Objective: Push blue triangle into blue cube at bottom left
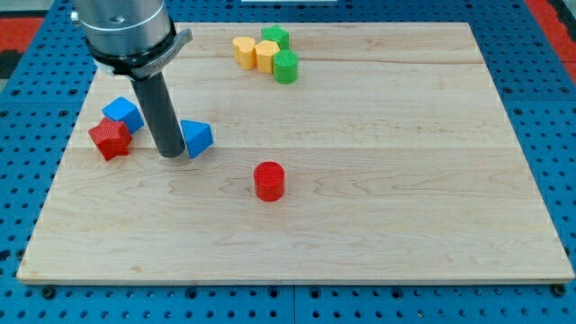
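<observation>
Currently on the table (378, 180): my tip (171, 155), touching the left face of the blue triangle (197, 138); the rig ends in a bare rod, so no hand shows. Blue cube (122, 114): left of the tip, slightly higher. Red star-like block (110, 139): touching the cube, below-left of it. Red cylinder (269, 180): below-right of the triangle, apart. Two yellow blocks (255, 52) and two green blocks (281, 54): clustered near the top, well above the triangle.
</observation>
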Controlling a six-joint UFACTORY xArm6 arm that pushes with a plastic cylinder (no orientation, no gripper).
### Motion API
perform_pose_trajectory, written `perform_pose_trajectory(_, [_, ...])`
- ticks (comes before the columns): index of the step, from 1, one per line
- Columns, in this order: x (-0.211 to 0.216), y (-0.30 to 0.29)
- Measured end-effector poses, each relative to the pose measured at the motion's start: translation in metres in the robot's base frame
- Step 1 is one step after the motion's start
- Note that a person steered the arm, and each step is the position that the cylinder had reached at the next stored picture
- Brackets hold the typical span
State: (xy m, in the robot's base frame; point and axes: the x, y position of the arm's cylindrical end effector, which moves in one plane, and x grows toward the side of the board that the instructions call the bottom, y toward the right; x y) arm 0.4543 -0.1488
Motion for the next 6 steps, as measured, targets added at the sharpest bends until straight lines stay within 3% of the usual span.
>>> perform_pose_trajectory(2, [-0.016, 0.088])
perform_pose_trajectory(3, [-0.043, 0.084])
perform_pose_trajectory(5, [-0.047, -0.021])
perform_pose_trajectory(6, [-0.040, 0.094])
